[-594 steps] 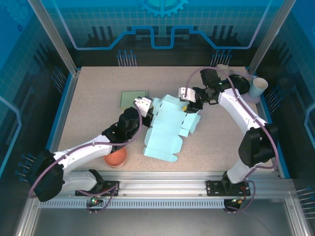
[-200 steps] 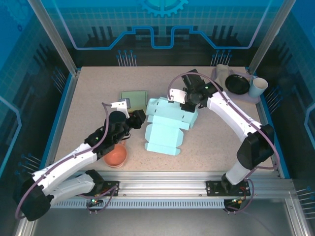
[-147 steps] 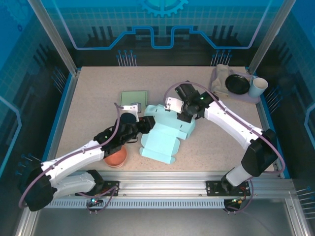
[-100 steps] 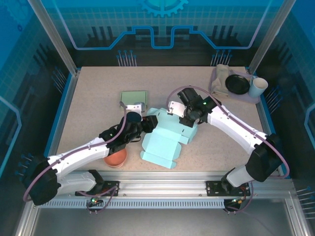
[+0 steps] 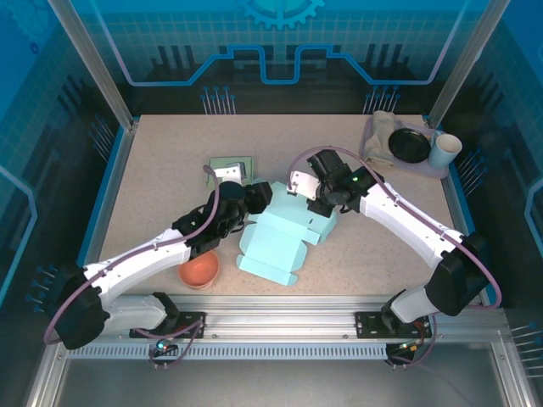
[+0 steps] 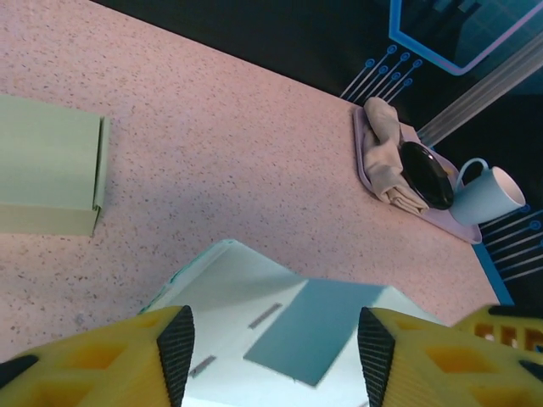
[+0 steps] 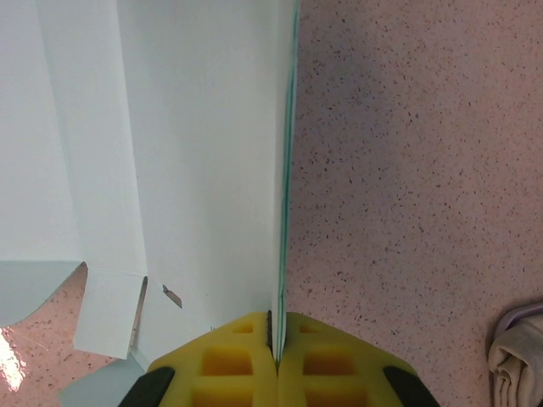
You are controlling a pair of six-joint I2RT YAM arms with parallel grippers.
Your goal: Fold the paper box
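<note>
Looking at the paper box (image 5: 284, 237) just beside the orange bowl (image 5: 199, 271), you see it looks only partly folded, flaps lying flat, your right gripper (image 7: 277, 326) pinching one raised wall and your left gripper (image 6: 276, 339) hanging over it, fingers apart.

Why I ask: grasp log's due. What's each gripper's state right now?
Left gripper: open, fingers apart above the paper box.
Right gripper: closed, pinching an upright panel edge of the paper box.
</note>
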